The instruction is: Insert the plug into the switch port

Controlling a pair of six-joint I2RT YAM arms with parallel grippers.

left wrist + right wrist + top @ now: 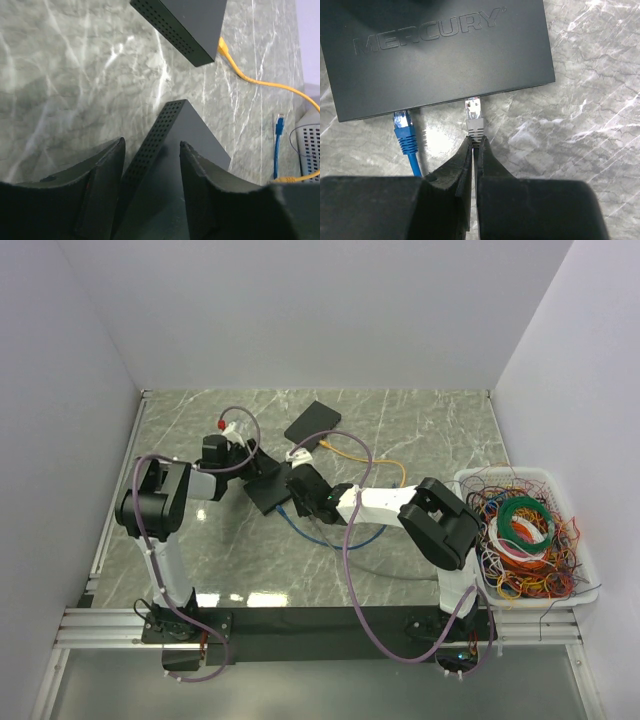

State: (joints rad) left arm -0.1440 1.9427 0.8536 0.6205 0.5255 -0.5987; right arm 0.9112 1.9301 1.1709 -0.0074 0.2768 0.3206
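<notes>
Pinching the grey plug [474, 117] by its boot, the right gripper [473, 143] holds it at the front edge of the switch [440, 50], seemingly unseated; left gripper [150, 146] straddles the switch, grip unclear

black-and-white arms [375, 502]; purple cables [348, 570]; black claws [476, 142]

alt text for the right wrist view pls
The right hand pinches a grey plug by its rear, its tip at the near edge of a black Mercury switch. A blue plug sits at that edge to its left.
</notes>
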